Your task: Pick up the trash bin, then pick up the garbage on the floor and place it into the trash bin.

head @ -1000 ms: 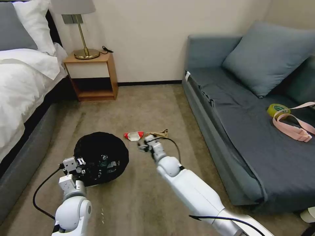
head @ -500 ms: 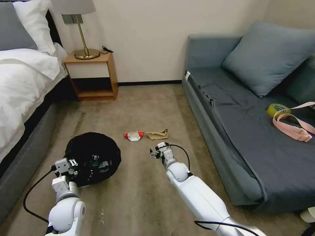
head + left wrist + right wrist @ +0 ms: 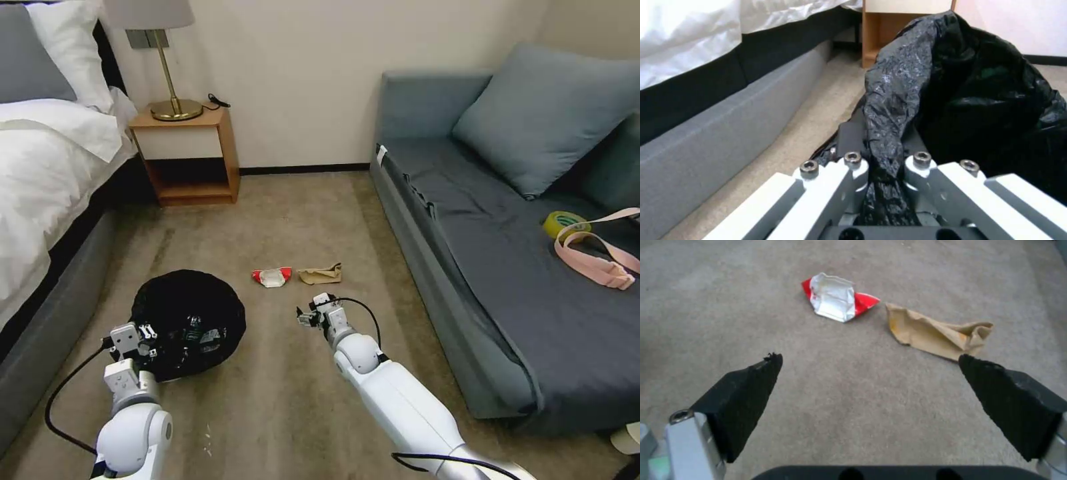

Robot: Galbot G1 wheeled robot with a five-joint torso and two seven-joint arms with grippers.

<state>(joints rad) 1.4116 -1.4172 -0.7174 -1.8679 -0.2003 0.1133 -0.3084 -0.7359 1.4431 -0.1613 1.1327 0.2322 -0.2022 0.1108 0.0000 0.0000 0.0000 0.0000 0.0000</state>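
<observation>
1. On the far left a bed (image 3: 47,153) with white bedding runs along the room's edge, and its grey base (image 3: 720,133) stands close beside the trash bin, so there is little room to swing that way.
2. The left gripper (image 3: 143,333) is clamped on the black bag folded over the rim of the trash bin (image 3: 187,320) — in the left wrist view a pinch of crinkled plastic (image 3: 889,133) sits squeezed between its fingers. The bin appears tilted, its dark mouth facing up toward the head camera, with some litter already lying inside.
3. Open beige carpet (image 3: 280,407) lies between the bin and the right arm, with nothing on it.
4. Two pieces of garbage lie on the carpet just beyond the right gripper: a crumpled red-and-white wrapper (image 3: 835,298) and, close beside it but apart, a crumpled brown paper (image 3: 938,333).
5. The right gripper (image 3: 308,316) hovers near them with its black pads spread wide and nothing between them — the step in hand looks like the reach for the next piece. The next move likely calls for going forward and down so the pads straddle one piece only.
6. On the right a grey sofa (image 3: 467,220) bounds the floor, its front edge not far from the brown paper.
</observation>
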